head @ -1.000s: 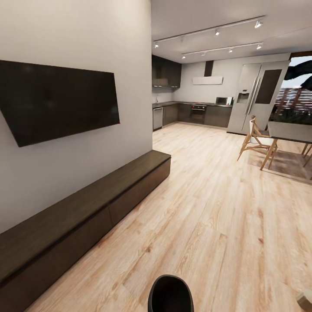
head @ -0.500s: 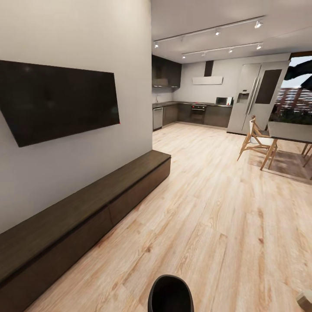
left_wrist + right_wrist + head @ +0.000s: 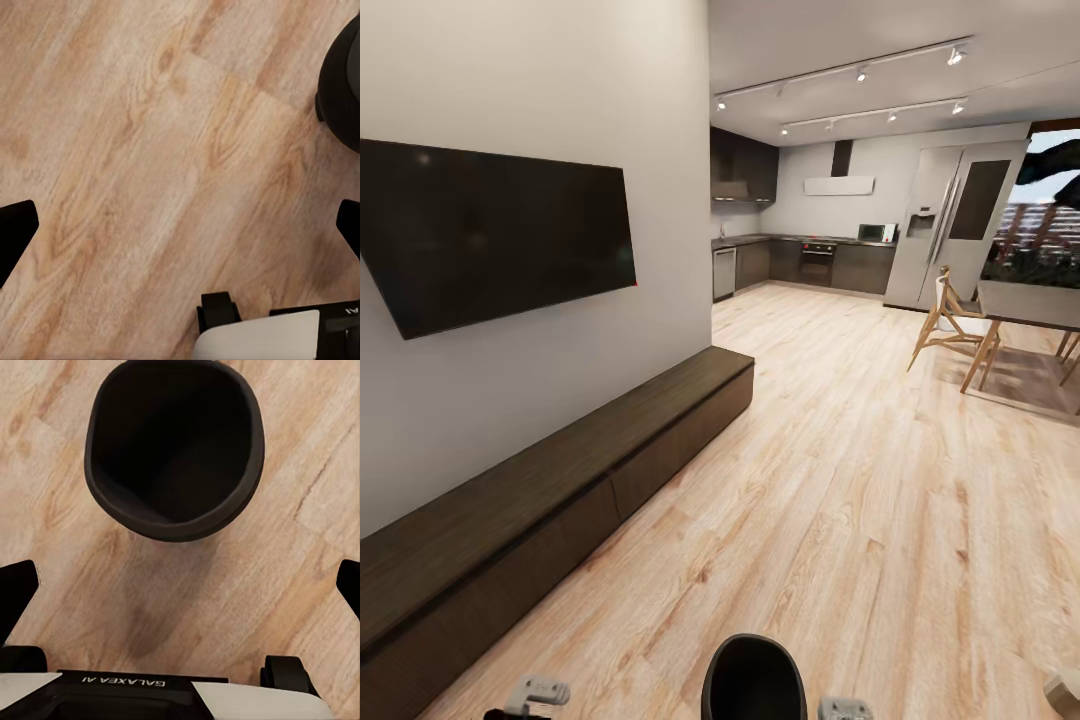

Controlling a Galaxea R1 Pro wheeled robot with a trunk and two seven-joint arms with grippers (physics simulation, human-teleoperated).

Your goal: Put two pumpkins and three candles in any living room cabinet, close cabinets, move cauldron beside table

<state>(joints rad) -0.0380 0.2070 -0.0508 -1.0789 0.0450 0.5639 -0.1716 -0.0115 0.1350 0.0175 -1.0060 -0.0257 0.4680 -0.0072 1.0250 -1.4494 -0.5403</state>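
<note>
Standing on the pale wooden floor (image 3: 880,520), the black cauldron (image 3: 754,678) sits at the bottom middle of the head view, close in front of the robot. Its round open mouth faces up, and the right wrist view looks straight down into its dark hollow (image 3: 175,446). The left wrist view catches its curved side (image 3: 343,86) at the frame's edge.

Both grippers hang over bare floorboards. The left gripper (image 3: 180,232) has its jaws spread wide, the dark fingertips (image 3: 15,229) at opposite edges of its wrist view with nothing between them. The right gripper (image 3: 180,585) is likewise spread wide and grips nothing, with the cauldron lying beyond its fingertips (image 3: 16,585), not touching them.

Along the white wall at the left runs the long low dark brown cabinet (image 3: 560,480), its flat drawer fronts flush. Above it hangs the black TV screen (image 3: 495,230). Farther off are a dark kitchen (image 3: 800,262), a pale fridge (image 3: 945,225), and at the right a dining table (image 3: 1025,305) with a wooden chair (image 3: 950,325).
</note>
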